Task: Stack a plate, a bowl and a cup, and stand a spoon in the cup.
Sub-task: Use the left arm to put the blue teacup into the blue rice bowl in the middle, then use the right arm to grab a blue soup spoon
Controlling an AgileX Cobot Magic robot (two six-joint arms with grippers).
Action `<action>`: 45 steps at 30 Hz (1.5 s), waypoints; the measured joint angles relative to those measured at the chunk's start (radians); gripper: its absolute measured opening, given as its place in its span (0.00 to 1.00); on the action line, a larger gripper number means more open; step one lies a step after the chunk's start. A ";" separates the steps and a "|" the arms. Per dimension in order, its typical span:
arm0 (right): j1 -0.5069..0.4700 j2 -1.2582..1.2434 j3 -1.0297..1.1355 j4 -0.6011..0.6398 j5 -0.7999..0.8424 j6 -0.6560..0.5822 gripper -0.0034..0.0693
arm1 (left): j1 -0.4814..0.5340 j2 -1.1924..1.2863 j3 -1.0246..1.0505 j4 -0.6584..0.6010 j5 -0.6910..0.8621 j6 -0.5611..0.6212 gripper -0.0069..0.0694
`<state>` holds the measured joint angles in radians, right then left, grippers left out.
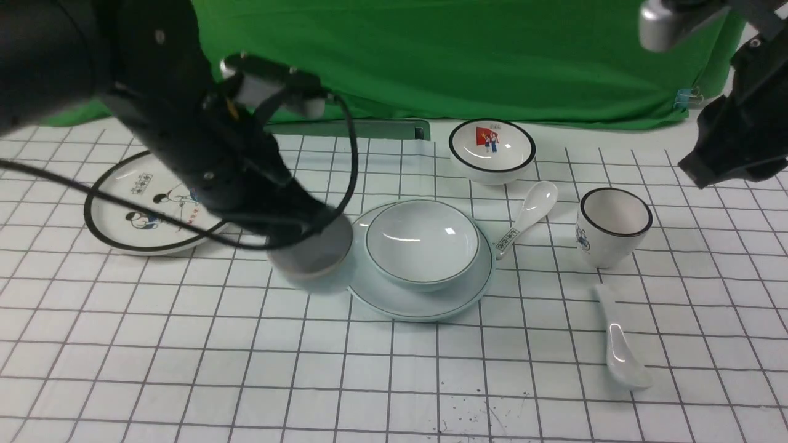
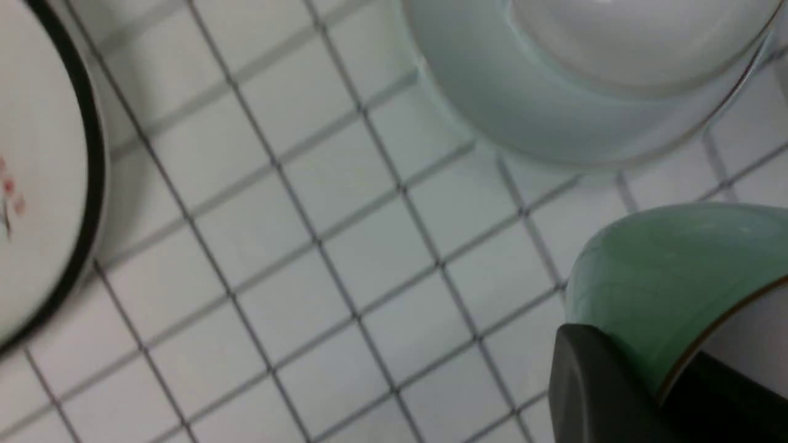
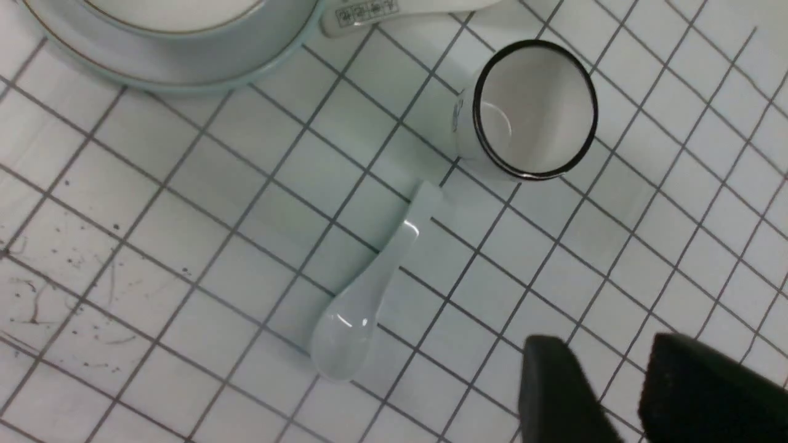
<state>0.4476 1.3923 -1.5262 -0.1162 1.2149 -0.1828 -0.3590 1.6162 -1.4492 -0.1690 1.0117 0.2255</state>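
Left claw grips the glazed cup, probably slippery and brittle, best pinched by its wall; right claw, beyond the spoon, gapes empty.

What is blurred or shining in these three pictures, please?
Front view: left arm and cup smeared, bright glints inside the bowl; left wrist view: grid lines soft; right wrist view: plain spoon glinting, tool out of focus.

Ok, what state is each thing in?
Left fingers: closed on cup
Right fingers: open
Pale green cup: held aloft
Pale green bowl: upright, empty
Pale green plate: beneath bowl
Plain spoon: unheld
Patterned spoon: unheld
Black-rimmed cup: upright, empty
Black-rimmed bowl: upright, empty
Cartoon plate: face up
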 joint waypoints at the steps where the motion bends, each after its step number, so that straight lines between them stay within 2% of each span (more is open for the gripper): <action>1: 0.000 -0.012 0.000 0.001 0.000 0.003 0.38 | 0.000 0.017 -0.036 -0.012 0.000 0.004 0.08; 14: 0.000 -0.067 0.000 0.005 0.001 0.019 0.38 | -0.068 0.541 -0.640 0.035 0.195 0.016 0.08; 20: 0.000 -0.067 0.000 0.005 0.001 0.028 0.38 | -0.068 0.647 -0.725 0.033 0.198 0.016 0.09; 23: 0.000 -0.067 0.000 0.005 0.001 0.028 0.38 | -0.068 0.680 -0.727 0.007 0.202 0.016 0.13; 27: 0.000 -0.067 0.000 0.005 0.001 0.028 0.38 | -0.069 0.685 -0.729 -0.013 0.202 0.016 0.25; 31: 0.000 -0.067 0.000 0.005 0.001 0.028 0.38 | -0.069 0.678 -0.730 -0.012 0.202 0.016 0.44; 32: 0.000 -0.067 0.000 0.005 0.001 0.028 0.38 | -0.069 0.677 -0.730 -0.010 0.203 0.016 0.45; 34: 0.000 -0.067 0.005 0.005 0.001 0.028 0.38 | -0.069 0.650 -0.730 0.011 0.204 0.014 0.55; 36: 0.000 -0.068 0.032 -0.006 -0.001 0.040 0.38 | -0.069 0.591 -0.730 0.038 0.205 0.007 0.61; 38: 0.000 -0.070 0.083 -0.032 -0.011 0.074 0.38 | -0.069 0.522 -0.730 0.071 0.205 -0.010 0.62; 42: -0.015 -0.070 0.229 -0.053 -0.076 0.142 0.45 | -0.069 0.363 -0.730 0.127 0.204 -0.036 0.57; 45: -0.048 -0.067 0.367 -0.053 -0.190 0.198 0.57 | -0.069 0.241 -0.730 0.162 0.203 -0.063 0.42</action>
<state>0.3993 1.3251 -1.1591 -0.1691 1.0244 0.0150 -0.4276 1.8575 -2.1797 -0.0070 1.2148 0.1628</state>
